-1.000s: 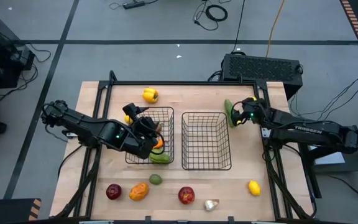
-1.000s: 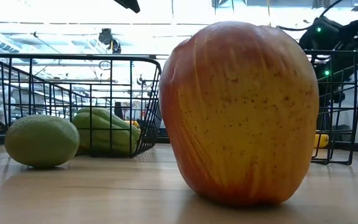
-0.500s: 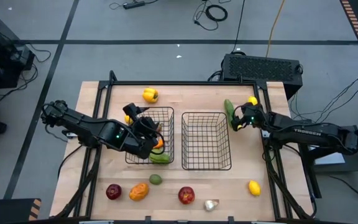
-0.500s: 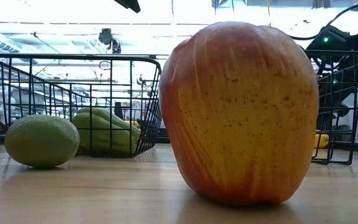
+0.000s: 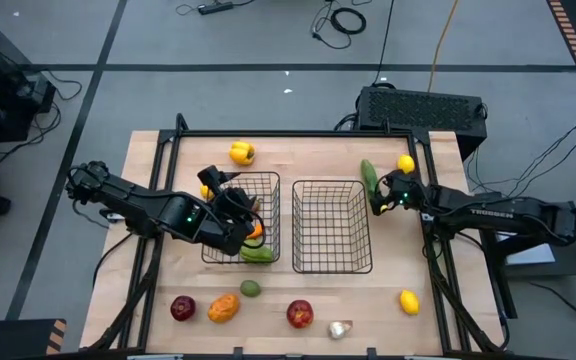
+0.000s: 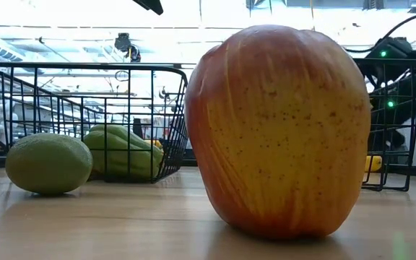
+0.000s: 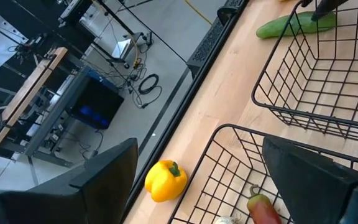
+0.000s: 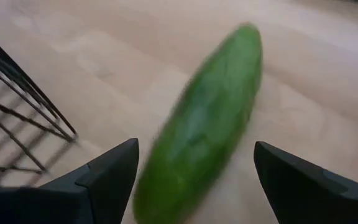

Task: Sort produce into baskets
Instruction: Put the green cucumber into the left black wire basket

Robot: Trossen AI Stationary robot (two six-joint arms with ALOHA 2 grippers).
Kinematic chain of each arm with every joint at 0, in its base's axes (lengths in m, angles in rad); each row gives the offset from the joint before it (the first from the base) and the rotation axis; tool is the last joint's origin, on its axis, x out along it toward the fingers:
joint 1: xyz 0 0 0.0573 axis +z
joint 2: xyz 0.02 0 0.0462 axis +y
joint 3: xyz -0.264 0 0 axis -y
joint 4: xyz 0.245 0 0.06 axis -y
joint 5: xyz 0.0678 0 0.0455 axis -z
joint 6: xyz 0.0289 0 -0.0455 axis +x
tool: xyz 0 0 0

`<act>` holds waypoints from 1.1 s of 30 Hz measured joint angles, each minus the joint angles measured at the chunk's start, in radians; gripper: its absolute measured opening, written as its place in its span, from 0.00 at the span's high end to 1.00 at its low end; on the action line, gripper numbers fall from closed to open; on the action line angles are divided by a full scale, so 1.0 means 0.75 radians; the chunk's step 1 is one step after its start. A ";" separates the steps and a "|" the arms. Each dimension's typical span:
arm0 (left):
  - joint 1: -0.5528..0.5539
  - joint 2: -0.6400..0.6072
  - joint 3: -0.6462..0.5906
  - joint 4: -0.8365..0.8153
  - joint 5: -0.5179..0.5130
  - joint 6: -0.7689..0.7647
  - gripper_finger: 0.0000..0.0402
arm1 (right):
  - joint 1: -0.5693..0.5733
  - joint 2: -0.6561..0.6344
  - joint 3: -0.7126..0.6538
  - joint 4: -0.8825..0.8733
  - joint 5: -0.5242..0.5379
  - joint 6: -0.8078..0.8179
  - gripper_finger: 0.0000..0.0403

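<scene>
So the cucumber (image 5: 369, 176) is lying on the table (image 5: 428, 260) just off the right basket (image 5: 332, 226) at its 1 o'clock corner, and the right gripper (image 5: 379, 196) is hanging right over it with its jaws spread wide, gripping nothing. Over at 9 o'clock, the left gripper (image 5: 240, 215) is sitting above the left basket (image 5: 242, 218), released too, nothing in it.
</scene>
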 joint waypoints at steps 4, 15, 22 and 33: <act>0.002 0.000 0.000 0.001 0.000 0.000 0.13 | 0.000 0.041 -0.020 0.004 0.003 0.010 0.23; 0.002 0.000 0.000 0.001 0.000 0.000 0.13 | -0.001 0.164 -0.020 0.060 0.041 -0.015 0.25; 0.001 0.000 0.000 0.001 -0.001 0.001 0.13 | -0.001 0.244 -0.020 0.137 0.045 -0.009 0.40; 0.002 0.000 0.000 0.002 -0.001 0.000 0.13 | -0.001 0.256 -0.015 0.201 0.079 0.011 0.59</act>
